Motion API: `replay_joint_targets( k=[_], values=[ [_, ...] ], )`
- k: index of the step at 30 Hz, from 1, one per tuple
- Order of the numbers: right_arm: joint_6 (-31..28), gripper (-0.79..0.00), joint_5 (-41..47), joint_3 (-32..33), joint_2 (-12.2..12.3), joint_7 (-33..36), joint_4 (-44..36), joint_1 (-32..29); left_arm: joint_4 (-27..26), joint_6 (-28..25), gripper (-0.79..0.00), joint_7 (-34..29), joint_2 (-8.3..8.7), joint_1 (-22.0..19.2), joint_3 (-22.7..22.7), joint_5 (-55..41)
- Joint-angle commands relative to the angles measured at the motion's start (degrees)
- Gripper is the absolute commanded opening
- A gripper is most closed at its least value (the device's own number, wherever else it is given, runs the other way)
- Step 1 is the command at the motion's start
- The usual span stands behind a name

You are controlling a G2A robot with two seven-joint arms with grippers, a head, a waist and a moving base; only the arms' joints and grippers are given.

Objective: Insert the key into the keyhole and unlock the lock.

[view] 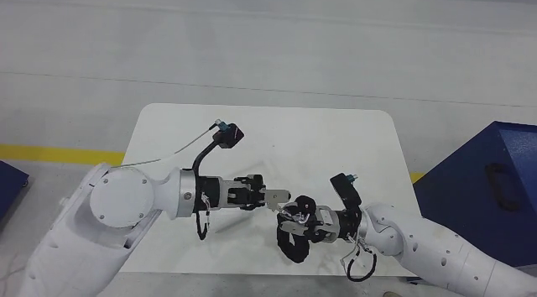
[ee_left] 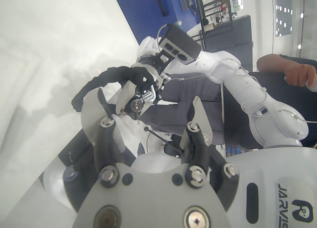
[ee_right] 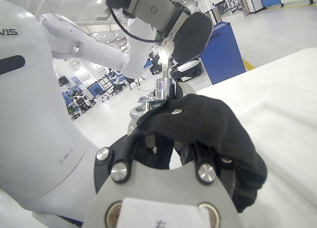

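Where my right tool (view: 295,213) sits over the near part of the white tabletop (view: 319,138), it is clamped on the one silver metal padlock (ee_right: 160,88). The lock's black fabric sleeve loops out from one side of the lock body and a grey finger bears on the other. The padlock's round keyhole face (ee_left: 136,105) is turned toward my left tool (view: 273,197), which is just beside it, almost tip to tip with the right one. My left tool's two fingers (ee_left: 198,115) are spread apart, and the padlock shows in the gap between them, a little farther off. The one small silver key (ee_right: 165,51) has its blade reaching to the lock's cylinder and its head at the edge of my left tool's black oval pad (ee_right: 193,36). Whether that pad touches the key I cannot tell. I count one padlock, one key and two tools, all gathered close together near the tabletop's front edge.
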Motion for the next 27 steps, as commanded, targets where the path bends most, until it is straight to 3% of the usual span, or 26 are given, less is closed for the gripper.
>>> replay_joint_targets(
  k=[1,2,3,9,20,27],
  values=[
    [0.0,-0.785,-0.46,0.14,-0.1,-0.48,0.17,-0.18,-1.78,-0.73,-0.314,2.26,0.39,1.93,-2.34,1.7],
    [0.0,-0.785,-0.7,0.24,-0.15,-0.7,0.27,-0.23,-2.72,-1.01,-0.48,3.17,0.59,2.83,-3.26,2.97],
    [0.0,-0.785,-0.99,0.37,-0.2,-0.92,0.43,-0.28,-3.57,-1.25,-0.785,3.8,0.76,3.76,-3.94,4.13],
    [0.0,-0.785,-2.96,1.23,-0.54,-2.06,1.2,-0.7,-4.72,-1.09,-0.785,3.7,1.21,6.71,-4.04,7.62],
    [0.0,-0.785,-13.14,5.93,-1.57,-6.53,3.7,-3.72,-1.82,0.49,-0.785,8.51,0.2,5.92,-1.8,0.36],
    [0.0,-0.785,-15.16,7.96,-2.18,-6.87,3.96,-5.58,0.02,0.28,-0.785,7.32,-0.17,5.14,-0.19,-2.57]
  ],
)
